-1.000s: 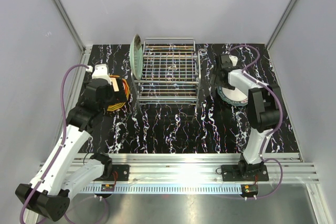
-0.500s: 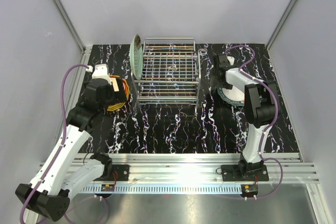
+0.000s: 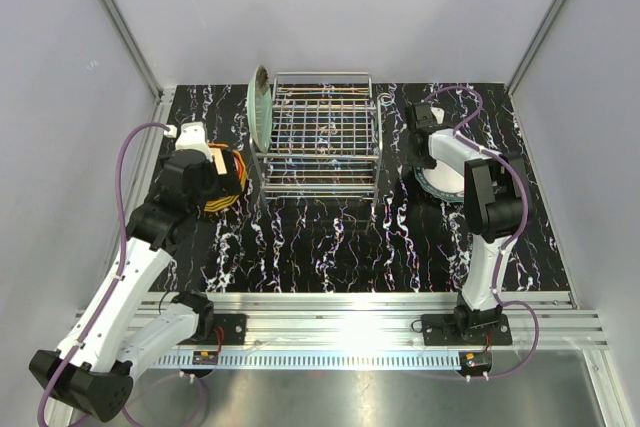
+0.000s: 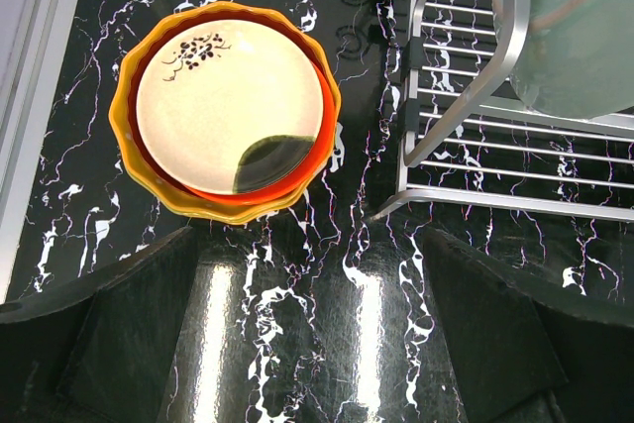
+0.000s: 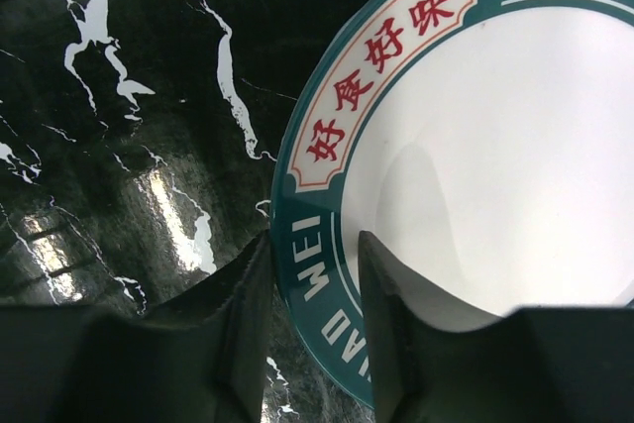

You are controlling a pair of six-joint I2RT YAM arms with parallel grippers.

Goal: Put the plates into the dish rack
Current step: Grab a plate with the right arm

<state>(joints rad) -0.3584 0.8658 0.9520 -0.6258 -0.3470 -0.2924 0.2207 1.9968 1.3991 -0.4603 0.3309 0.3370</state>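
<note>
A stack of plates lies flat at the left: a cream plate (image 4: pixel 223 86) on a red-orange one and an orange one (image 3: pixel 228 183). My left gripper (image 4: pixel 307 237) is open and empty just near of the stack, over the bare table (image 3: pixel 205 169). A pale mint plate (image 3: pixel 260 107) stands on edge at the left end of the chrome dish rack (image 3: pixel 322 142), and both show in the left wrist view (image 4: pixel 584 27). A teal-rimmed white plate (image 5: pixel 475 126) lies right of the rack (image 3: pixel 447 184). My right gripper (image 5: pixel 315 245) is closing on its left rim, one finger outside and one inside (image 3: pixel 418 137).
The black marbled table (image 3: pixel 330 237) has metal side rails and grey walls around it. The rack's corner leg (image 4: pixel 396 200) stands close to the right of the plate stack. A small chrome hook (image 3: pixel 385 99) sits at the rack's far right corner.
My right gripper has shifted a little left and away along the teal plate's rim. The left arm and the plates have not moved.
</note>
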